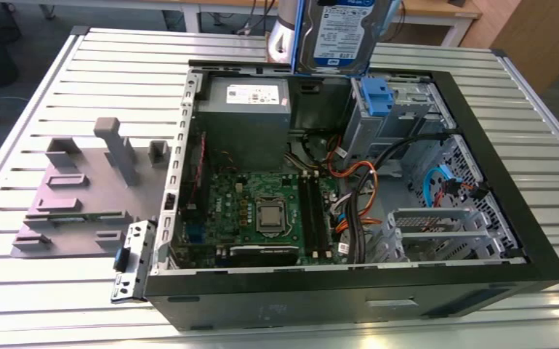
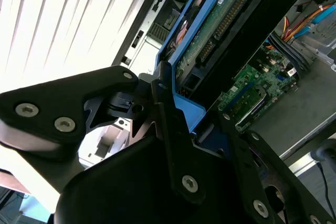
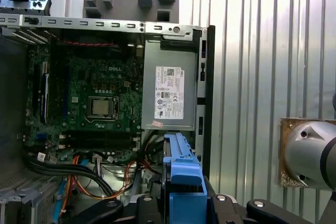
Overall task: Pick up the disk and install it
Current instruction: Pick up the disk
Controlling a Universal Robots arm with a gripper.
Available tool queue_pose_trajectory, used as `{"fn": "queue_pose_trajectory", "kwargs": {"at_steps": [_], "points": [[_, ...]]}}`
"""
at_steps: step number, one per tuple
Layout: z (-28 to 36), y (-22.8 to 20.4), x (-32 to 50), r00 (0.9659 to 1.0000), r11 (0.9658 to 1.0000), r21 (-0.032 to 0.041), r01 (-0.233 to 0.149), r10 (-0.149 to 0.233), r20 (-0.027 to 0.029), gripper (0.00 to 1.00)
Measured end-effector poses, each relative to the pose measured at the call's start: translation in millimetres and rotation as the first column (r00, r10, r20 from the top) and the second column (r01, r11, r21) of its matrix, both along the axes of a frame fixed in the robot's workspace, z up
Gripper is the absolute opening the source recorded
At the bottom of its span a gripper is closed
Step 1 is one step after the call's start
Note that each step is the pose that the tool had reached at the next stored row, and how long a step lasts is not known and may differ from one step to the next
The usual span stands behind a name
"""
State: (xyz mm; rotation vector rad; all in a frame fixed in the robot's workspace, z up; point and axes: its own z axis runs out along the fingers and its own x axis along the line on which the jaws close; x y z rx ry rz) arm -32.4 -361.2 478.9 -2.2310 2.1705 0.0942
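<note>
Worktop slats [image 1: 37, 305] are carrying the open computer case [image 1: 357, 291], which is lying on its side with its inside facing upward, so a part can be lowered in from above. On the exterior view's left, just beside the case, a grey fixture [image 1: 81, 193] is standing. Farther in, the motherboard [image 1: 259, 211] is lying flat on the case floor. Beyond it the grey power-supply box [image 1: 245, 109] is sitting against the far wall, with a blue clip [image 1: 374, 98] standing on the exterior view's right of it. Farthest off, above the case's far edge, the disk [image 1: 342, 33] is hanging upright and clear of everything, label facing the exterior camera, probably so that its lower end can slide down into a bay. In the second wrist view the gripper [image 2: 194, 129] is clamping the blue carrier frame [image 2: 190, 109] from both sides, its black fingers [image 2: 170, 129] pressing on plastic rather than on the bare circuit side. The arm [image 1: 284, 36] is standing nearly vertical just beside the disk, its wrist looking down into the case.
</note>
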Motion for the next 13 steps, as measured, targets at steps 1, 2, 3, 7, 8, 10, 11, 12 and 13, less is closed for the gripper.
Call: {"fn": "queue_pose_trajectory", "kwargs": {"at_steps": [1,2,3,7,8,10,11,12,13], "points": [[0.0,0.0,0.5,1.0000,1.0000,0.0000,0.000,0.000,0.0000,0.37],[0.0,0.0,1.0,1.0000,1.0000,0.0000,0.000,0.000,0.0000,0.37],[0.0,0.0,1.3,1.0000,1.0000,0.0000,0.000,0.000,0.0000,0.37],[0.0,0.0,1.7,1.0000,1.0000,0.0000,0.000,0.000,0.0000,0.37],[0.0,0.0,2.1,1.0000,1.0000,0.0000,0.000,0.000,0.0000,0.37],[0.0,0.0,2.2,1.0000,1.0000,0.0000,0.000,0.000,-0.0001,0.37],[0.0,0.0,2.3,1.0000,1.0000,0.0000,0.000,0.000,0.0000,0.37],[0.0,0.0,2.3,1.0000,1.0000,0.0000,0.000,0.000,0.0000,0.37],[0.0,0.0,2.5,1.0000,1.0000,0.0000,0.000,0.000,0.0000,0.37]]}}
